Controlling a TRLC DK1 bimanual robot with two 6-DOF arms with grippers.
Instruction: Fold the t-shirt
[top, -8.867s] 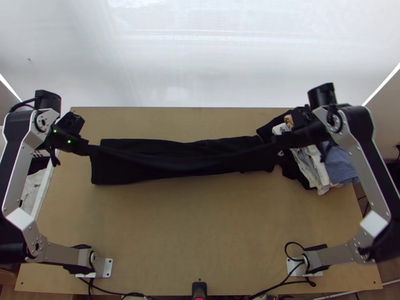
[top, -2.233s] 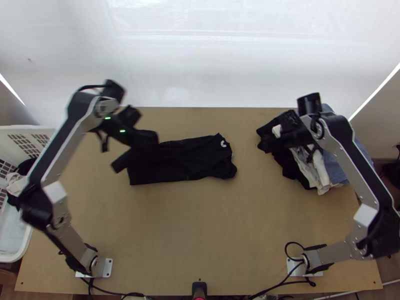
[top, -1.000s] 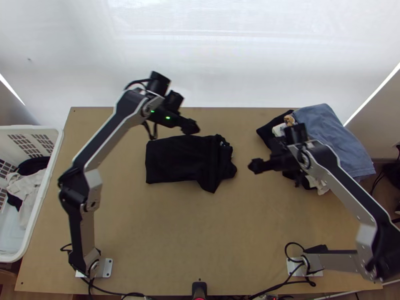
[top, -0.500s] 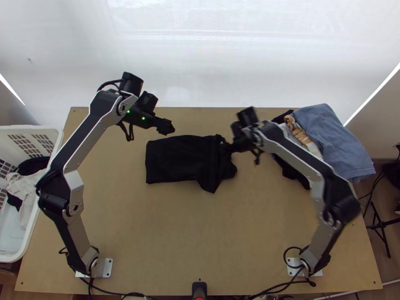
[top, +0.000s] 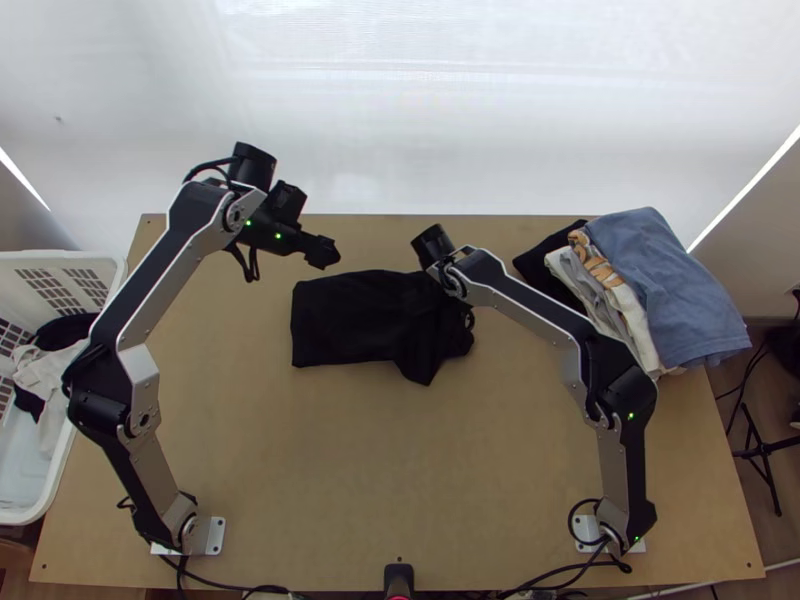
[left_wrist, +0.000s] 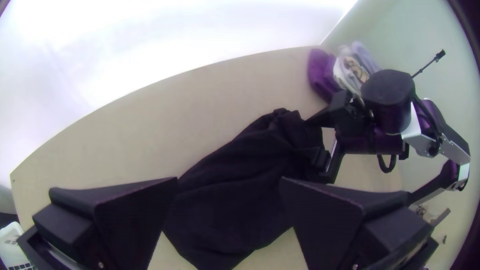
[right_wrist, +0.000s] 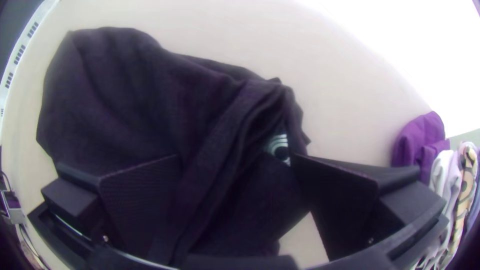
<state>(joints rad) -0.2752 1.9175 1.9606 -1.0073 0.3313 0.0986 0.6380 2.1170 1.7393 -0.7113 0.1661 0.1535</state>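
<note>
In the top view the black t-shirt (top: 350, 320) lies folded into a short bundle on the light wooden table (top: 400, 460), its end nearer the pile of folded clothes (top: 665, 290) rumpled and a skewed corner jutting toward the near edge. The right arm (top: 530, 311) reaches over that rumpled end, while the left gripper (top: 323, 252) hangs just beyond the bundle's far side; with nothing pinning the cloth there, a tug from the right could slide or twist the whole bundle. In the left wrist view the left gripper's fingers are spread and empty, and the right gripper (left_wrist: 315, 149) points into the t-shirt's end; should both close in together, they might knock in so tight a space. In the right wrist view the right gripper's fingers are wide apart over the t-shirt, pinching nothing. Loose layers bunch between them around a white print (right_wrist: 279, 147), so a shallow grasp would likely catch only the upper ones and peel the fold open.
</note>
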